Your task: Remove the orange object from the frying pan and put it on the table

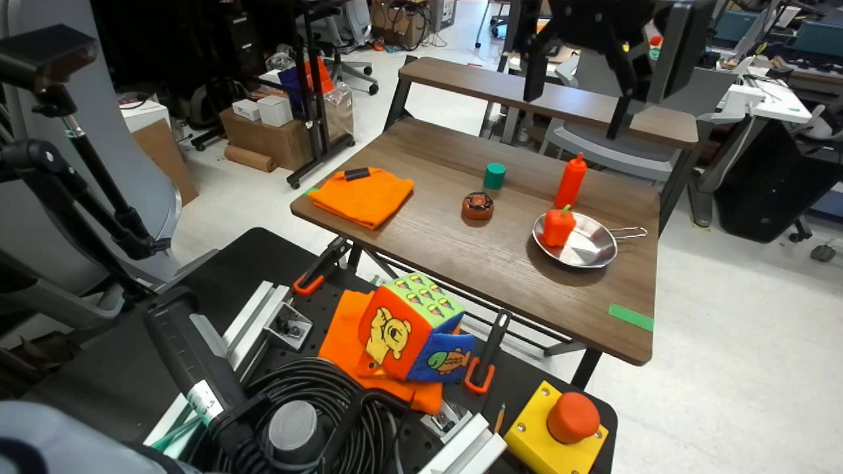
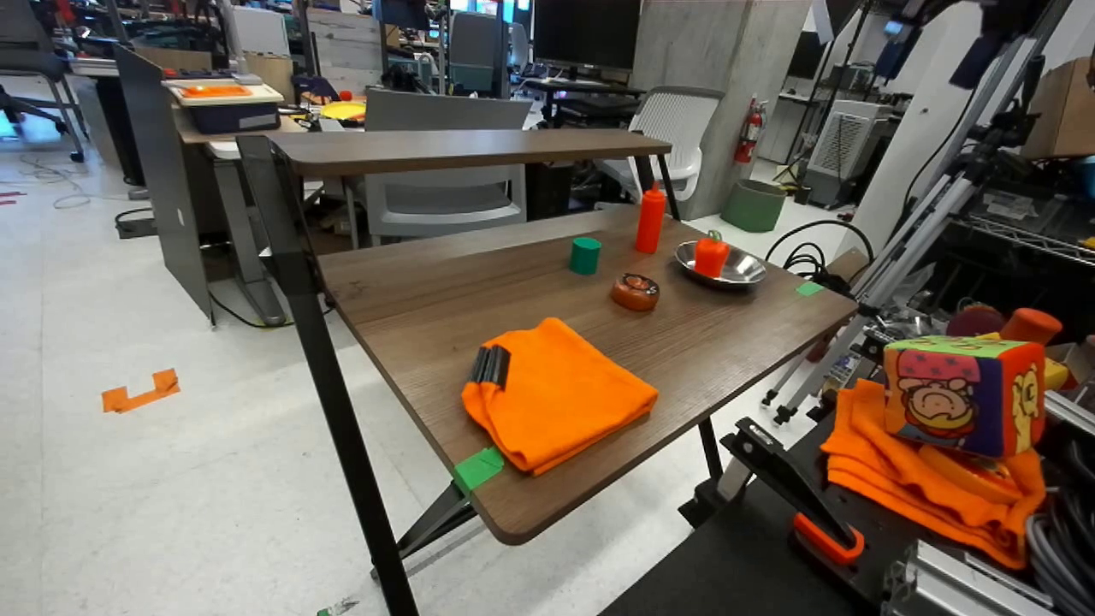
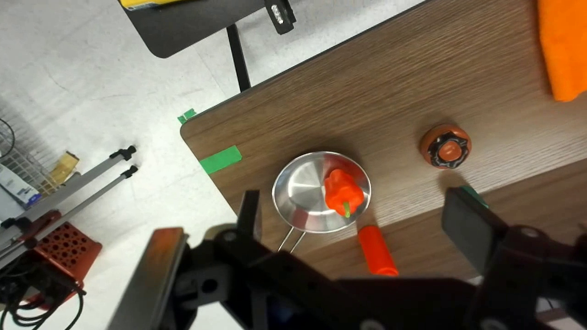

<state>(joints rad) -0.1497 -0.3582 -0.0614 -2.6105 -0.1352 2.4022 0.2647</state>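
Pepper (image 3: 339, 183), orange-red and green-stemmed, the only one we count, stands upright inside the one frying pan (image 3: 298, 192), off-centre in its bowl, below the gripper (image 3: 358, 215). We see the gripper's two fingers (image 3: 250, 211) spread wide, holding nothing and well apart from the pepper; in the wrist view the pan shows between them, closer to one finger than to the other. Its single handle (image 3: 285, 239) points toward the gripper's body in that view.

Between the fingers, too, the wrist view gives us one red bottle (image 3: 377, 250), near the pan; both exterior views show it upright. Ahead of the fingertip farther from the pan we have one brown round piece (image 3: 445, 147) with a dark ring on top, and that same finger partly hides one green cylinder (image 1: 494, 176). All these rest on one table (image 1: 428, 227), well below the gripper; in an exterior view its raised shelf (image 1: 461, 79) passes behind the fingers.

Farther from the gripper, the table bears one folded orange cloth (image 2: 556, 402) with something dark (image 2: 489, 366) on it that we cannot count. We find two green tape marks (image 1: 631, 316), one at the pan's end of the table, one just beside the folded cloth.

Past the table's edge, well away from the gripper, we count on a black surface (image 1: 257, 263) one picture cube (image 1: 395, 329), a second orange cloth (image 1: 339, 329) under it, two clamps (image 1: 489, 352), and one orange-red button (image 1: 573, 418) on a yellow box (image 1: 527, 431).
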